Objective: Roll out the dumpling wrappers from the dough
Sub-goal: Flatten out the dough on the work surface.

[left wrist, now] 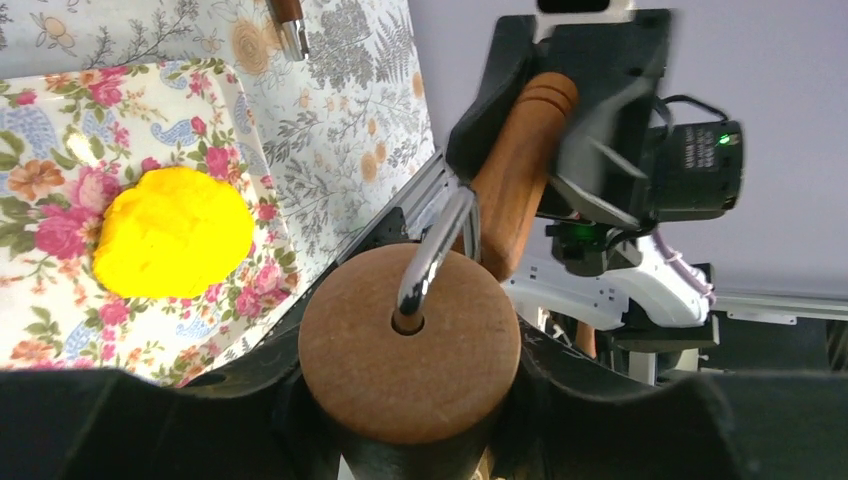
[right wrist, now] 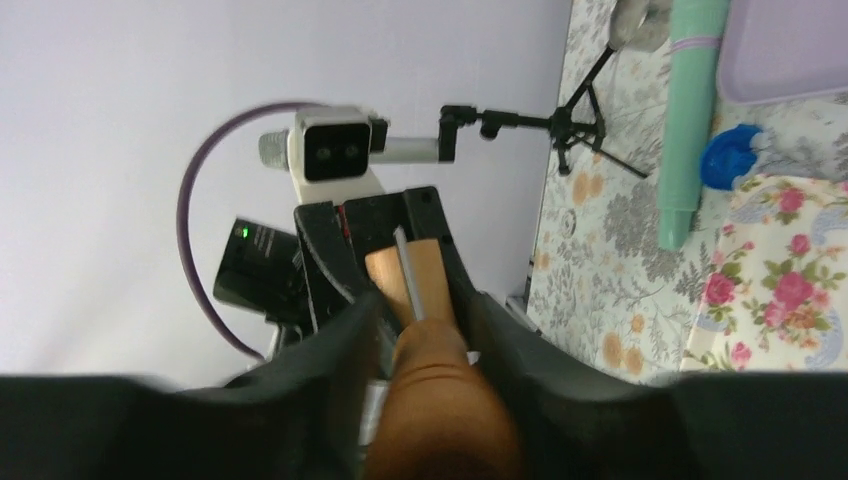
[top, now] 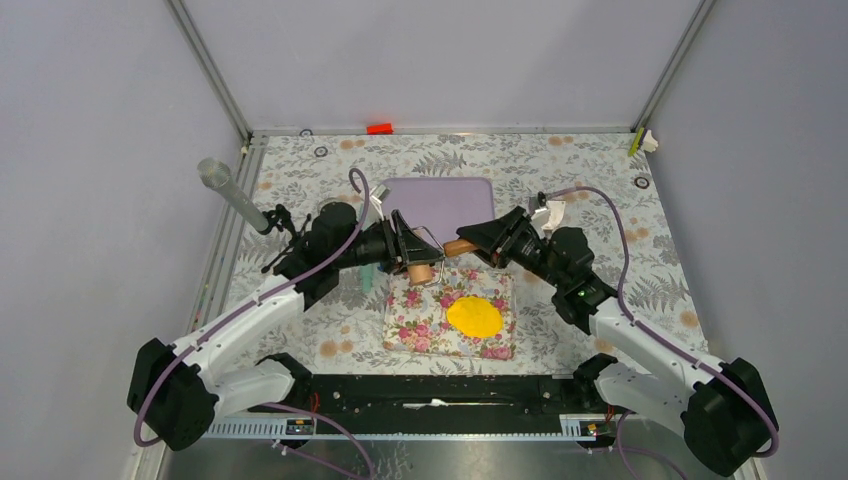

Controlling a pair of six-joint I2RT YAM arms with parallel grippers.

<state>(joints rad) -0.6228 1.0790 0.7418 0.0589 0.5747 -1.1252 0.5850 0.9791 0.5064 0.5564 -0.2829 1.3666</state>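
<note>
Yellow dough (top: 474, 316) lies flattened on the floral mat (top: 415, 330), just to the near side of the wooden roller (top: 428, 268) and slightly right of its drum. That roller's long axis runs left to right between the arms. The left gripper (left wrist: 408, 420) clasps the drum and the right gripper (right wrist: 415, 325) is opening around the handle, so the next move looks to be nearward and down.

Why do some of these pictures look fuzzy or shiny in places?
Top view: evenly lit, sharp, dough clear. Left wrist view: glare streaks the metal rod, right gripper looks smeared. Right wrist view: the close wooden handle and dark fingers are blurred.
</note>
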